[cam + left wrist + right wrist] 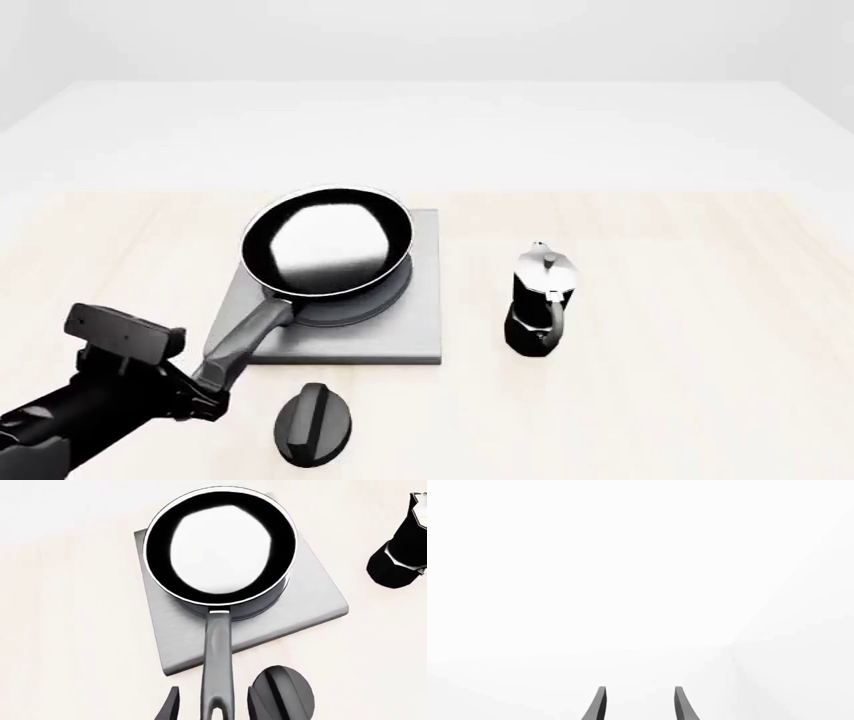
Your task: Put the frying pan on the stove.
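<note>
A pale wooden table (694, 300) carried the square grey stove (400, 335), on which the black frying pan (327, 245) sat, its bowl over the plate's middle and toward the plate's 11 o'clock corner in the front view, its long grey handle (247, 340) running out past the stove's edge toward 7 o'clock. The left arm (67, 420) reached in from 8 o'clock, and the left gripper (203, 390) stood at the handle's end, its fingers set a little apart on either side of the handle; whether they pressed on it could not be told. A black-and-silver moka pot (541, 300) stood upright at the stove's 3 o'clock, apart from it. A small black oval knob (315, 425) lay at the stove's 6 o'clock, just beside the handle's tip. The right gripper (639, 705) appeared only in its own wrist view, fingers parted and holding nothing, facing blank white.
</note>
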Controlling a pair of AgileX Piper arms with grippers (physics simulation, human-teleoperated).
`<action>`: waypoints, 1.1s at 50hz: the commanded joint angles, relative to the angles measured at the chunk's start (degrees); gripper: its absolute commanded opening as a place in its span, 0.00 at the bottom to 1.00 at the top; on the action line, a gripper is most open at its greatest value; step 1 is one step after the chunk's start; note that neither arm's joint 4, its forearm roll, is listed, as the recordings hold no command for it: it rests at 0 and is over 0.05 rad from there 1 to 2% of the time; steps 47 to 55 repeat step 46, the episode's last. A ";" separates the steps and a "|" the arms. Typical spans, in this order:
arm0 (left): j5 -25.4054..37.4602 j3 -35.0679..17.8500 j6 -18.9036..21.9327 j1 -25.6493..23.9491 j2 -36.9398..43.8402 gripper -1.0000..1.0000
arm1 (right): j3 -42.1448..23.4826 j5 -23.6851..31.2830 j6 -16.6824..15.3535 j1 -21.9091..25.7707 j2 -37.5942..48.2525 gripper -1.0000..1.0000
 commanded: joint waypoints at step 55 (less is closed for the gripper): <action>25.32 -32.31 1.54 1.30 -47.53 1.00 | -0.62 0.63 -0.23 0.31 0.00 1.00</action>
